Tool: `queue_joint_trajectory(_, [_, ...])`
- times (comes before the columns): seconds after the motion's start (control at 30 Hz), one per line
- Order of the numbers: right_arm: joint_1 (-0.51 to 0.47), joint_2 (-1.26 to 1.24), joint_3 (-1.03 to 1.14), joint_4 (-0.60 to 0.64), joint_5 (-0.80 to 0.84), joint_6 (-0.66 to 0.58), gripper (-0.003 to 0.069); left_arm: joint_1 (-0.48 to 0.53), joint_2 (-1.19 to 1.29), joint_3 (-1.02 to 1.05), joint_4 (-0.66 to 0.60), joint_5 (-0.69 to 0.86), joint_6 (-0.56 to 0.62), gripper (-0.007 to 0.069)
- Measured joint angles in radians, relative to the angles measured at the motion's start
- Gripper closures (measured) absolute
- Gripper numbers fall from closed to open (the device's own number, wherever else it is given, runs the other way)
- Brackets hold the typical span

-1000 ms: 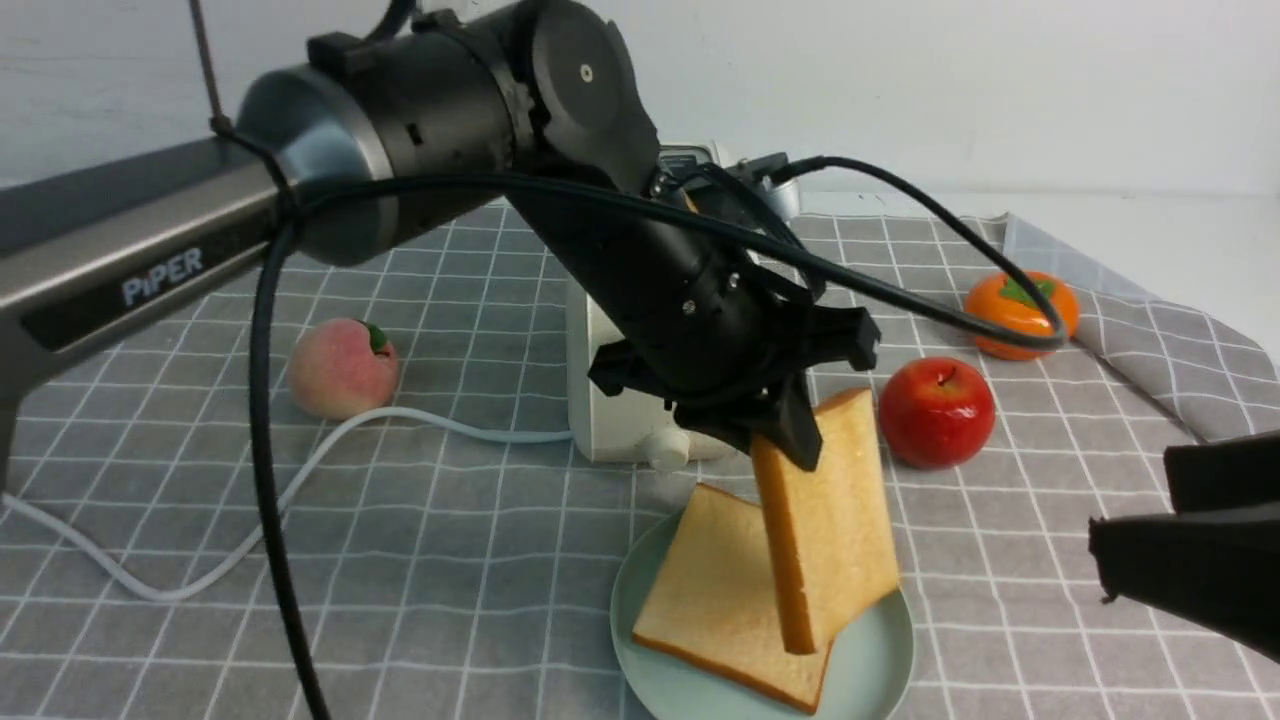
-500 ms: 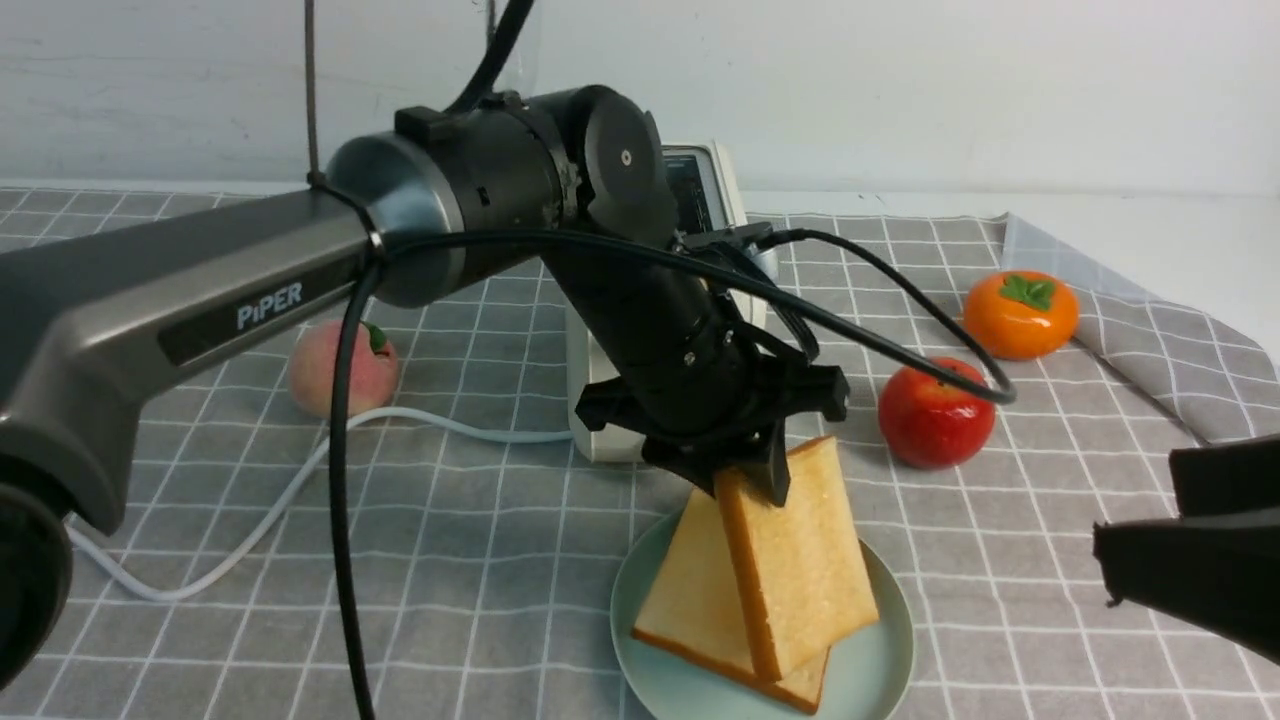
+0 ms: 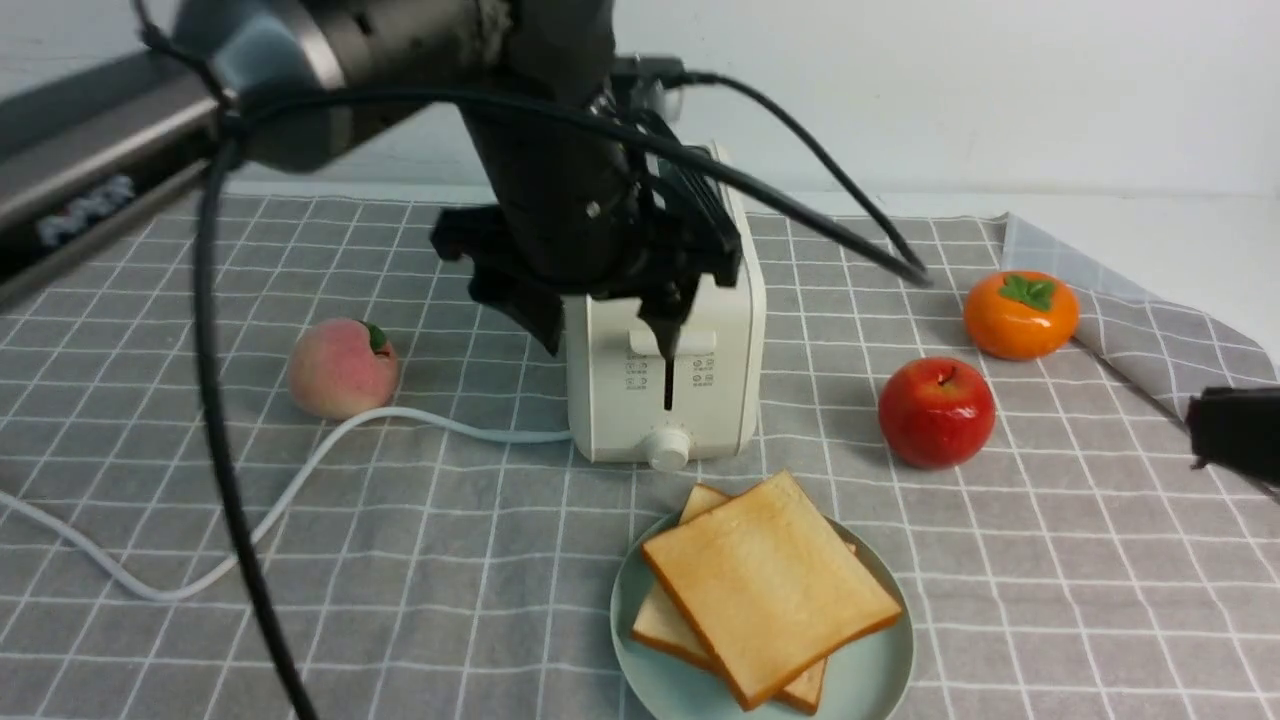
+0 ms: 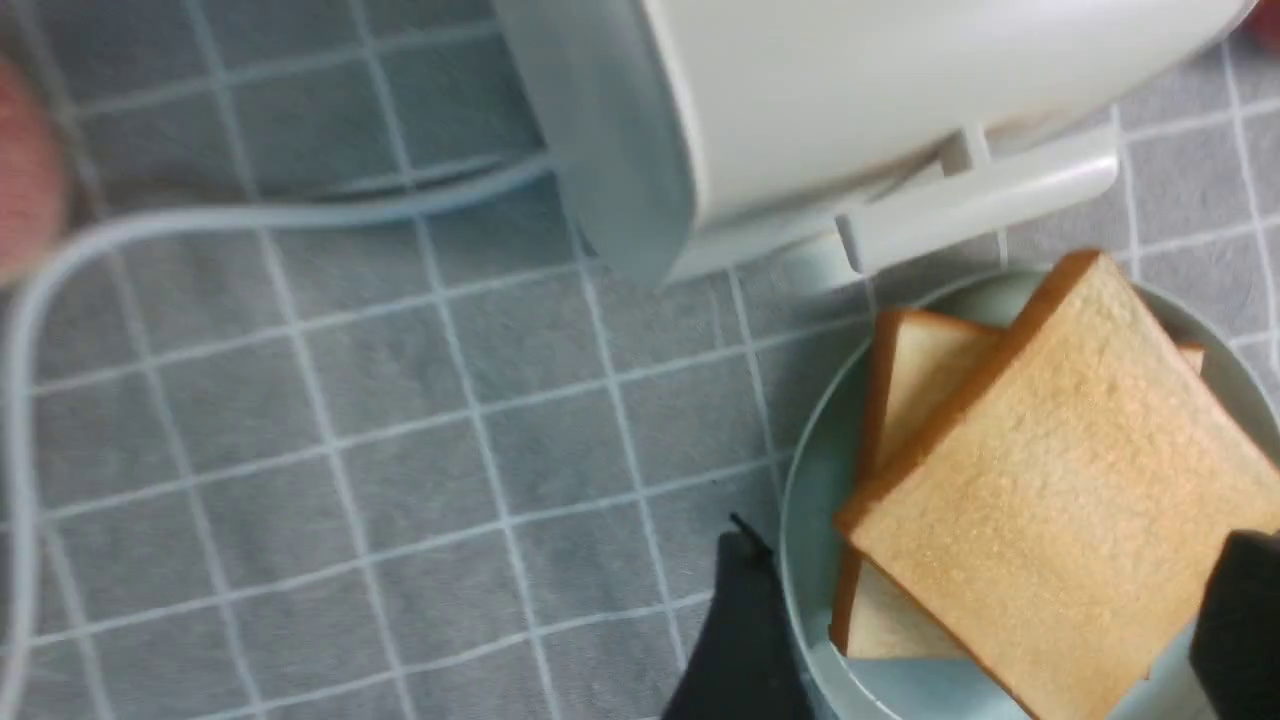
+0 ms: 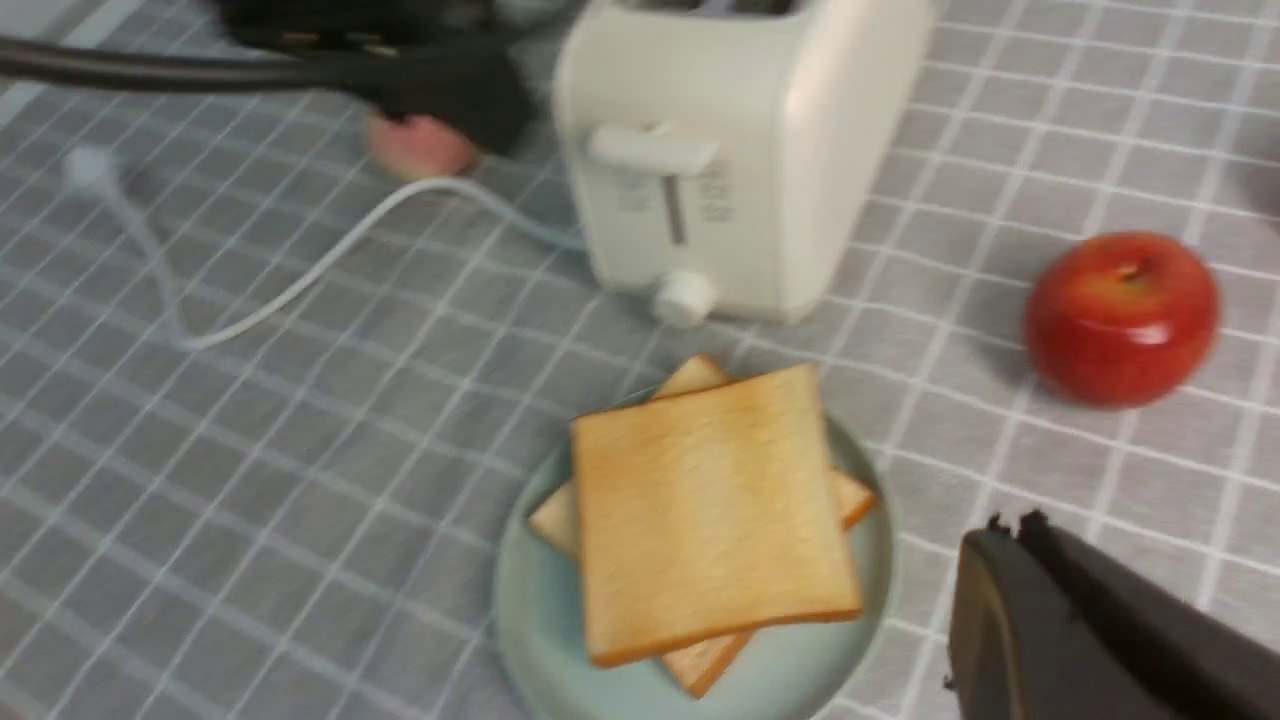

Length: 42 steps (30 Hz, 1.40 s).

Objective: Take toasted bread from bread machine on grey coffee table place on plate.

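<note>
Two slices of toasted bread (image 3: 765, 585) lie stacked flat on the mint-green plate (image 3: 880, 670), the upper one turned askew over the lower. The cream bread machine (image 3: 715, 400) stands just behind the plate on the grey coffee table (image 3: 450, 560). My left gripper (image 3: 605, 325) hangs open and empty in front of the bread machine's top, well above the plate. In the left wrist view its fingers (image 4: 745, 620) straddle the toast (image 4: 1060, 500) from high up. My right gripper (image 5: 1010, 540) is shut and empty, right of the plate (image 5: 530, 620).
A peach (image 3: 340, 367) lies left of the bread machine, with the white cord (image 3: 300, 470) curving past it toward the front left. A red apple (image 3: 936, 410) and an orange persimmon (image 3: 1020, 313) sit to the right. The cloth folds up at the far right (image 3: 1150, 330).
My left gripper opened and let go of the second slice, which now lies flat on the first. The left arm rose and drew back to the bread machine. My right gripper shut.
</note>
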Motion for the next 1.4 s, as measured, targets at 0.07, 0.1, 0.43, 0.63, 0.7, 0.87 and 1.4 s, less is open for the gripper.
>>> queue_joint_trajectory(0.07, [0.000,0.000,0.000,-0.071,-0.019,0.059,0.0678,0.000,-0.034,0.000,0.013,0.004,-0.001,0.0146])
queue_joint_trajectory(0.1, [0.000,0.000,0.000,-0.186,-0.041,0.174,0.0678,0.000,-0.091,-0.002,0.023,0.010,-0.001,0.0221])
queue_joint_trajectory(0.43, [0.000,-0.004,0.004,-0.617,0.018,0.437,0.0679,0.000,-0.284,-0.003,0.041,0.016,-0.001,0.0638])
queue_joint_trajectory(0.63, [0.000,-0.111,0.133,-0.582,-0.028,0.451,0.0679,0.000,-0.407,0.105,0.041,0.016,-0.037,0.0638])
queue_joint_trajectory(0.7, [0.000,-0.173,0.198,-0.556,-0.074,0.459,0.0679,0.000,-0.456,0.162,0.041,0.016,-0.057,0.0638])
queue_joint_trajectory(0.87, [0.000,-0.370,0.352,-0.508,-0.171,0.499,0.0679,0.000,-0.584,0.341,0.042,0.016,-0.088,0.0638])
queue_joint_trajectory(1.4, [0.000,-0.617,0.435,-0.511,-0.139,0.500,0.0678,0.000,-1.071,0.812,0.005,0.016,-0.165,0.0638])
